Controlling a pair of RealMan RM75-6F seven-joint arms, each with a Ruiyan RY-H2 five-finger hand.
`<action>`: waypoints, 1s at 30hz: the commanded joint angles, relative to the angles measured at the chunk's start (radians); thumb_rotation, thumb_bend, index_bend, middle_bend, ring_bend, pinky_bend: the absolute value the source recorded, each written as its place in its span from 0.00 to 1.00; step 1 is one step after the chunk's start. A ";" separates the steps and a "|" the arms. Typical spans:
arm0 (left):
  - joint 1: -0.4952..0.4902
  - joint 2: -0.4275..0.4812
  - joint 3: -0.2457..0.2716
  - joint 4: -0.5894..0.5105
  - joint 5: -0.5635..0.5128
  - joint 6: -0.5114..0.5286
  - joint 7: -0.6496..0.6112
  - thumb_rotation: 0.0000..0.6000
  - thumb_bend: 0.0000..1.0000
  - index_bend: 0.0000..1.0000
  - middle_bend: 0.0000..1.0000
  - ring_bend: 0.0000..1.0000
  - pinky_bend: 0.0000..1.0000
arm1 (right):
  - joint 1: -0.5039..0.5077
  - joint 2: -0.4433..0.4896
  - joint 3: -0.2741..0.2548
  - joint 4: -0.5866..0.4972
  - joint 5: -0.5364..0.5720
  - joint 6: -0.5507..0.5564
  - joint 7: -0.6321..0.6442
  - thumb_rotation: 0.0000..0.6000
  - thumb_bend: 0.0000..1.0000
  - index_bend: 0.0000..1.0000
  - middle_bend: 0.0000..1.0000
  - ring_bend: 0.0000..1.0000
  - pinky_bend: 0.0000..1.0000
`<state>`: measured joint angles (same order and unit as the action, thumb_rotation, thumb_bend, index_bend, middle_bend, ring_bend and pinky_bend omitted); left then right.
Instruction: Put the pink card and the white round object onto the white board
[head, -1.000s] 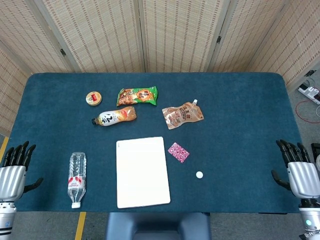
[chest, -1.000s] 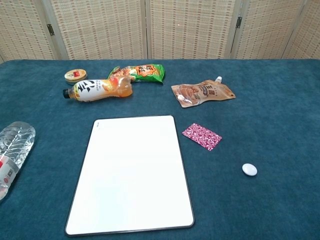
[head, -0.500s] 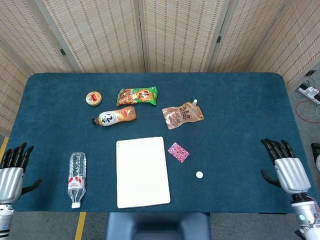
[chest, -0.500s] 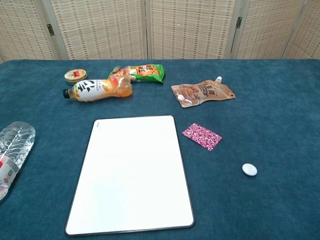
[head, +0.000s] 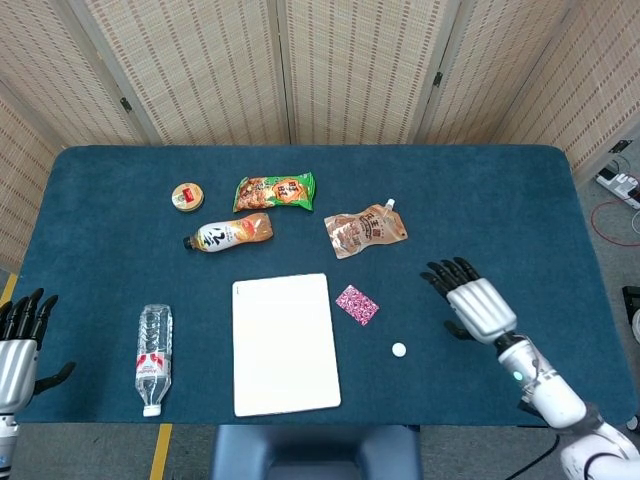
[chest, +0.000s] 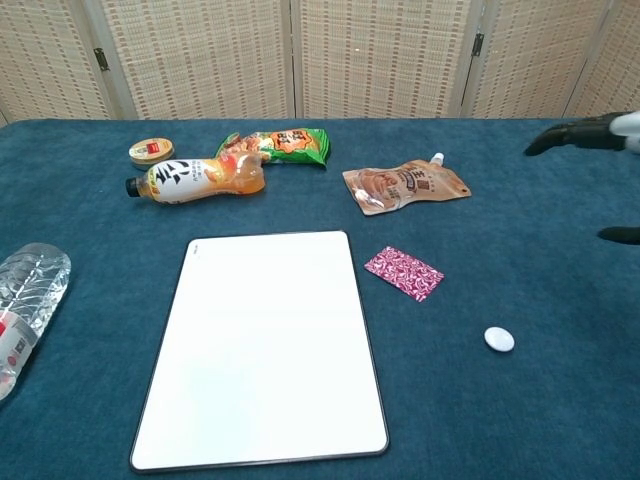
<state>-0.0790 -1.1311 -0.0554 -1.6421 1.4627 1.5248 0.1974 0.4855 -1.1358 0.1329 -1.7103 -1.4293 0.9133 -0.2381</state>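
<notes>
The white board (head: 285, 343) lies bare at lower centre of the head view, so neither piece is placed yet. The pink card (head: 356, 304) sits just beside its right edge; the white round object (head: 399, 349) lies lower right of that, apart from both. The right hand (head: 470, 302) hovers right of them, palm down, fingers spread and holding nothing, probably lining up a pick. The left hand (head: 18, 345) waits at the lower left edge, fingers apart, empty.

lab setup: blue-cloth table (head: 500, 200), woven screens (head: 350, 70) behind
</notes>
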 joint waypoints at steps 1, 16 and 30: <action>0.001 0.001 0.001 -0.002 0.001 0.001 -0.002 1.00 0.21 0.06 0.00 0.04 0.00 | 0.081 -0.061 0.024 0.036 0.052 -0.088 -0.048 1.00 0.33 0.12 0.06 0.00 0.00; 0.014 0.005 0.005 -0.007 -0.005 0.006 0.002 1.00 0.21 0.07 0.00 0.05 0.00 | 0.279 -0.269 0.000 0.219 0.196 -0.258 -0.196 1.00 0.33 0.15 0.05 0.00 0.00; 0.021 0.005 0.001 -0.010 -0.015 0.009 0.009 1.00 0.21 0.07 0.00 0.06 0.00 | 0.366 -0.394 -0.034 0.376 0.189 -0.302 -0.180 1.00 0.33 0.15 0.06 0.00 0.00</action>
<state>-0.0580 -1.1264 -0.0546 -1.6528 1.4476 1.5337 0.2061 0.8451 -1.5224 0.1013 -1.3412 -1.2385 0.6146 -0.4202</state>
